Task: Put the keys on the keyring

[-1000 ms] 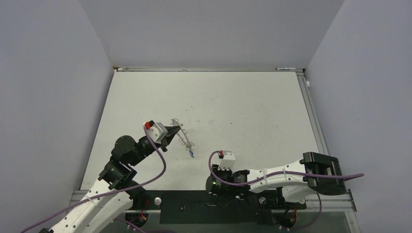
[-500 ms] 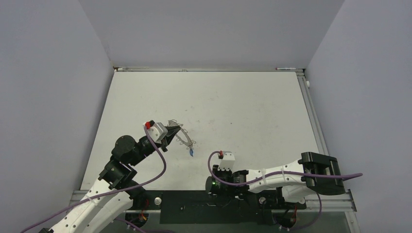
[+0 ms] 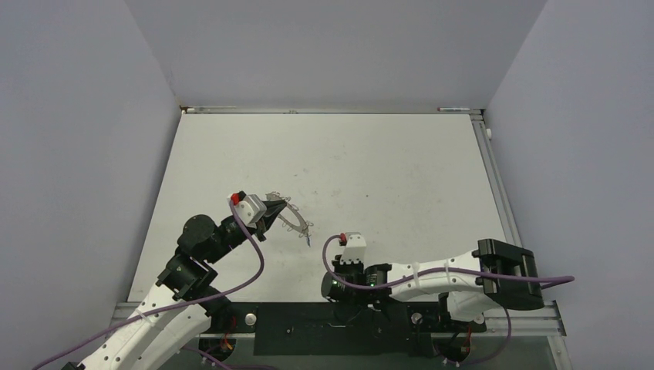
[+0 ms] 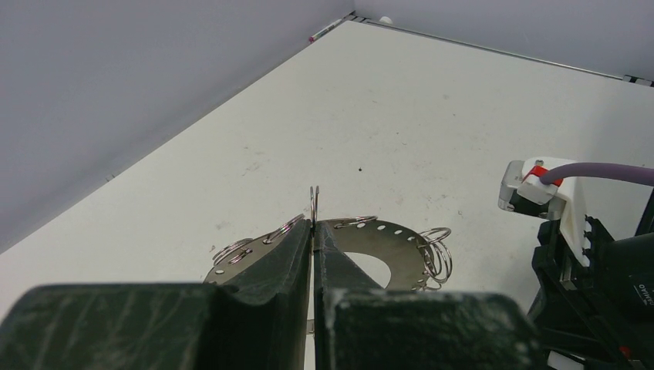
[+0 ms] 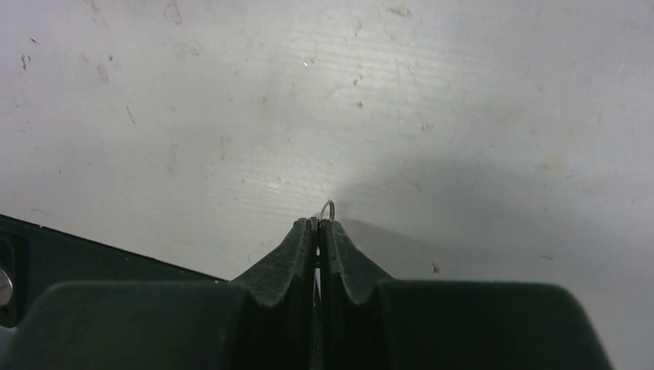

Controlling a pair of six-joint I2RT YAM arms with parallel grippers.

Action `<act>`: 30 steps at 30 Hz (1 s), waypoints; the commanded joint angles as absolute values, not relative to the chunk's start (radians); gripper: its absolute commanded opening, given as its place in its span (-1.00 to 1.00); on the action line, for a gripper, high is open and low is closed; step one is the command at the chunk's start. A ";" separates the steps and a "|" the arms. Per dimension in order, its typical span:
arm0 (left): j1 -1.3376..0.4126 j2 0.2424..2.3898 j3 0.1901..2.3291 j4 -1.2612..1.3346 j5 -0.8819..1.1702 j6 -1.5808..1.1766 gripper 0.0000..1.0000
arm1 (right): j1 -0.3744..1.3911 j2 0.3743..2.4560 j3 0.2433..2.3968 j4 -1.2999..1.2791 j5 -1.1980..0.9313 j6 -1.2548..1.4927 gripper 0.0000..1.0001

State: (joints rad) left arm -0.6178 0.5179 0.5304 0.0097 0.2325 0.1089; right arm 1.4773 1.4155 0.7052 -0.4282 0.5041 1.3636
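The keyring is a flat grey ring rimmed with thin wire loops, and a small blue tag hangs from its near side. My left gripper is shut on one upright wire loop at the ring's rim. The grey keyring spreads out beyond the left gripper's tips. My right gripper points down at the table near the front edge, shut, with a thin silver loop poking out of its tips. The keys are hidden; whether that loop belongs to one I cannot tell.
The right arm's wrist sits just right of and nearer than the blue tag. A black base strip runs along the table's near edge. Grey walls close in the white table on the left, back and right.
My right gripper has closed from partly open to shut, and its wrist has shifted a little left toward the tag. The keyring's far end has tilted slightly in the left gripper.
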 commanded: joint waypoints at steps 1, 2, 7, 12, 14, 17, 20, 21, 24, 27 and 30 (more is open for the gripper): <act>-0.611 0.512 0.592 0.052 0.227 0.106 -1.00 | 1.452 1.446 0.784 -0.383 0.584 1.095 -0.90; -0.611 0.512 0.592 0.050 0.227 0.106 -1.00 | 1.436 1.455 0.787 -0.355 0.570 1.007 -0.90; -0.611 0.512 0.592 0.050 0.224 0.107 -1.00 | 1.361 1.491 0.776 -0.248 0.499 0.810 -0.90; -0.611 0.515 0.592 0.048 0.224 0.110 -1.00 | 1.302 1.483 0.775 -0.255 0.459 0.758 -0.84; -0.611 0.517 0.593 0.048 0.225 0.110 -1.00 | 1.286 1.472 0.771 -0.264 0.455 0.751 -0.69; -0.611 0.516 0.594 0.048 0.228 0.110 -1.00 | 1.269 1.452 0.765 -0.269 0.441 0.750 -0.48; -0.611 0.516 0.594 0.046 0.228 0.110 -1.00 | 1.259 1.445 0.762 -0.275 0.437 0.756 -0.38; -0.611 0.516 0.594 0.046 0.229 0.110 -1.00 | 1.258 1.444 0.762 -0.278 0.438 0.756 -0.37; -0.611 0.516 0.594 0.046 0.229 0.110 -1.00 | 1.259 1.450 0.766 -0.286 0.434 0.762 -0.36; -0.611 0.517 0.595 0.045 0.230 0.110 -1.00 | 1.258 1.457 0.774 -0.310 0.438 0.796 -0.40; -0.611 0.517 0.595 0.044 0.229 0.112 -1.00 | 1.258 1.453 0.787 -0.384 0.460 0.882 -0.40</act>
